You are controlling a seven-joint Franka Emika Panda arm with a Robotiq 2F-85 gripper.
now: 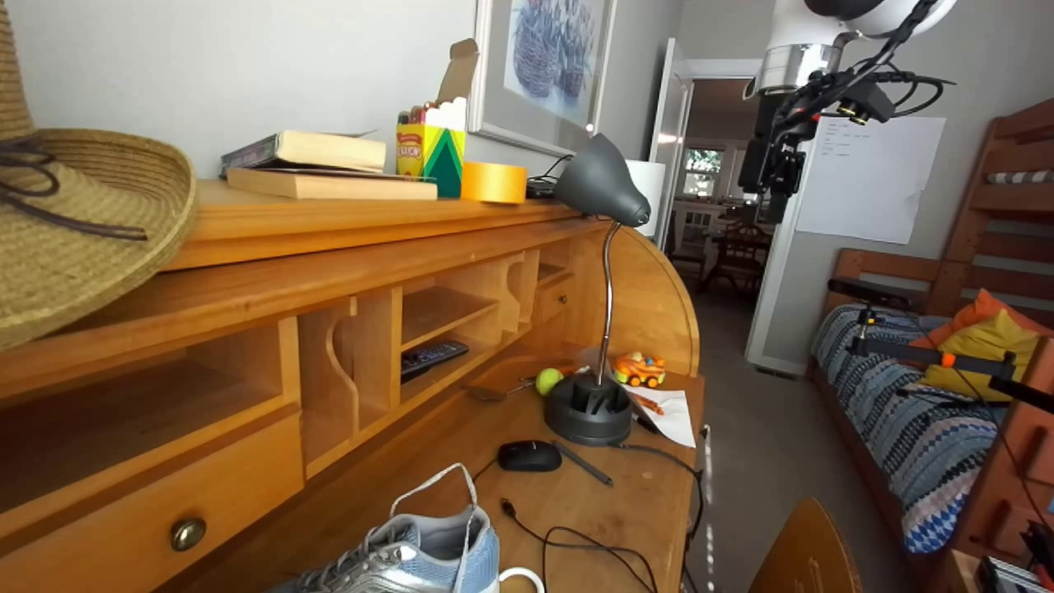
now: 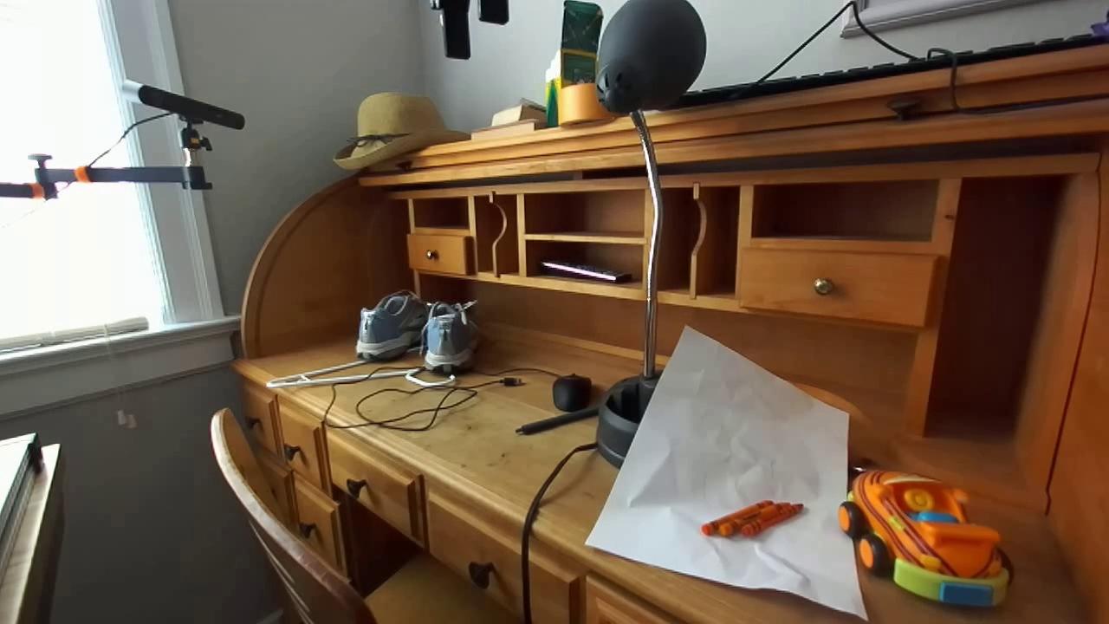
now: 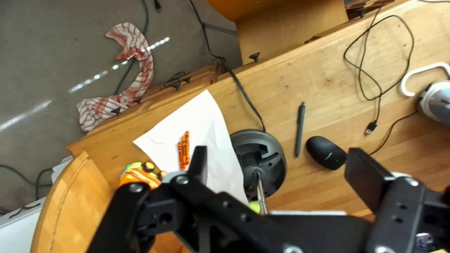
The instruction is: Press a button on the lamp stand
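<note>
Approach is judged in hand: the gripper [image 3: 276, 158], jaws spread wide and empty, hangs well apart from the lamp stand [image 3: 258, 161], left of the mouse [image 3: 326, 153] in the wrist view; next likely calls for lowering onto the button, not discernible here.

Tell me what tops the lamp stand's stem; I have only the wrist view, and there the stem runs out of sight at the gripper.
Observer: A dark grey, cone-like shade; it shows in both exterior views.
Operator: Look into the desk's compartments and report anything stored there.
Observer: A remote control lies in one of them, below a small shelf.
Operator: Name one thing up on the desk's top ledge, which I cannot see either.
Observer: A straw hat rests at one end of it.
</note>
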